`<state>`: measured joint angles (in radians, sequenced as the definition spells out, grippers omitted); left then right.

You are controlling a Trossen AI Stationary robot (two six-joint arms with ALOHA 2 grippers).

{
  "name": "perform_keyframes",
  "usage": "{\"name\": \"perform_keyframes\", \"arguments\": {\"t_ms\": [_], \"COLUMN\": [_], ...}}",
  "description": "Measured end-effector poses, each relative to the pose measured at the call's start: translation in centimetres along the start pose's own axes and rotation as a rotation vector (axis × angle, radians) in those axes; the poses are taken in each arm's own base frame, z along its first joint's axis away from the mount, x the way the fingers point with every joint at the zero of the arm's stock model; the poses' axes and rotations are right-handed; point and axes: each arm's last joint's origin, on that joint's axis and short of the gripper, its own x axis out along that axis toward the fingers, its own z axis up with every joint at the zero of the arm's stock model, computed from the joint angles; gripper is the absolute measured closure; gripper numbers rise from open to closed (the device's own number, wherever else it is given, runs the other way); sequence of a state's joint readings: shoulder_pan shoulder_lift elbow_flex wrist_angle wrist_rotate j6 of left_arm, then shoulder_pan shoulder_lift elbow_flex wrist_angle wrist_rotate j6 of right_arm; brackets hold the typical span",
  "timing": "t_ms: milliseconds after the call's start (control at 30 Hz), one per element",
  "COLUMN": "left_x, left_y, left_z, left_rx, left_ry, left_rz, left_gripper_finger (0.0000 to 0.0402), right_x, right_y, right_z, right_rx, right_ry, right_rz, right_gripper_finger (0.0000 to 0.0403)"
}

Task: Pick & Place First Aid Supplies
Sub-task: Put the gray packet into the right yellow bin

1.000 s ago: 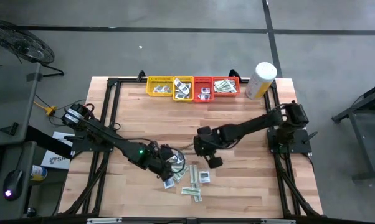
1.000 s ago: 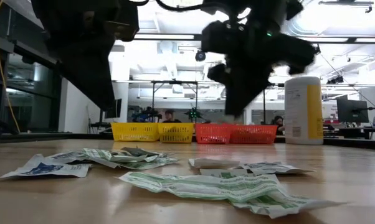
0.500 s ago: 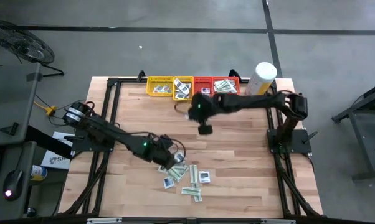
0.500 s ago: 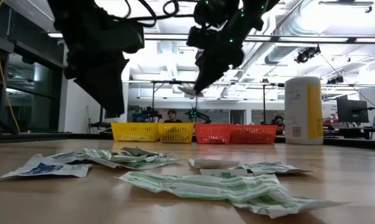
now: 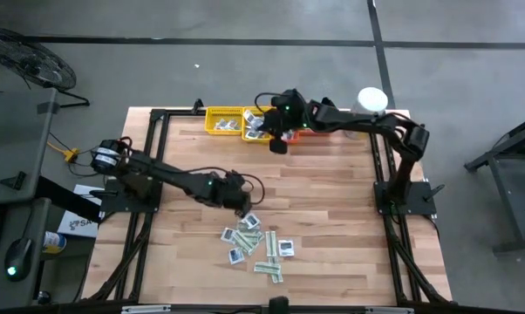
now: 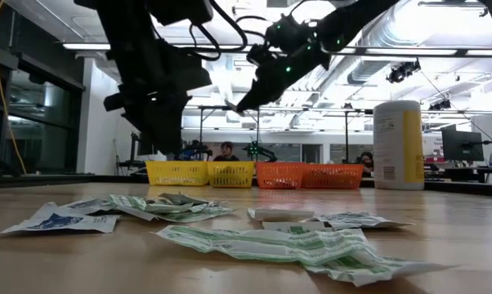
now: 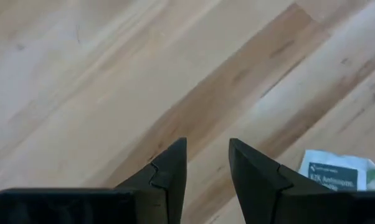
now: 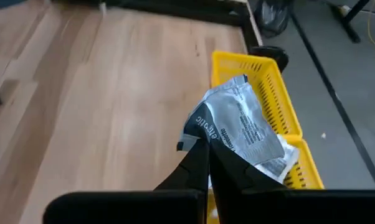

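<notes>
Several first aid supplies [image 5: 255, 244], flat white-and-green and white-and-blue packets, lie in a loose pile on the wooden table near its front edge. My left gripper [image 5: 241, 203] hangs open just beyond the pile's far side, over bare wood, with one packet [image 7: 337, 171] beside it. My right gripper [image 5: 276, 139] is at the far edge beside the yellow trays [image 5: 256, 123], shut on a crumpled white-and-blue packet [image 8: 237, 127]. My right gripper pinches one end of the packet [image 8: 202, 135] between its two fingers. The fingers slant downward from the table's right side. The rest of the packet sticks out past the fingertips, crumpled and lifted clear, in front of the yellow tray [image 8: 262, 78].
Two yellow and two red trays [image 5: 313, 120] stand in a row along the far edge, with packets in them. A tall white-and-yellow canister [image 5: 367, 103] stands to their right. A black frame borders the table, with bare wood between pile and trays.
My right gripper has swung up from the pile toward the table's far edge, carrying the packet to the yellow trays and tipping closer to level. My left gripper has drawn away from the pile toward the far edge, still open.
</notes>
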<state>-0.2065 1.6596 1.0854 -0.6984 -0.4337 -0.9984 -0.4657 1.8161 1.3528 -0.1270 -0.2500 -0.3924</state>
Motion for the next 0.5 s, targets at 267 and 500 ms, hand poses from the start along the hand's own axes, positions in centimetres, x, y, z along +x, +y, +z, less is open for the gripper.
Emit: {"name": "perform_keyframes", "arguments": {"t_ms": [267,500], "left_x": [0.5,0.5], "left_y": [0.6,0.7], "left_z": [0.8,0.9], "left_rx": [-0.03,-0.049], "left_ry": [0.01,0.014], "left_rz": [0.016,0.016], "left_gripper_finger": [0.0283,0.0283], "right_x": [2.6,4.7], "right_y": [-3.1,-4.7], "right_z": [-2.3,-5.5], "right_rx": [0.124,0.264], "right_ry": [-0.094,-0.056], "right_rz": [-0.012,-0.013], "right_gripper_finger": [0.0403,0.0403]}}
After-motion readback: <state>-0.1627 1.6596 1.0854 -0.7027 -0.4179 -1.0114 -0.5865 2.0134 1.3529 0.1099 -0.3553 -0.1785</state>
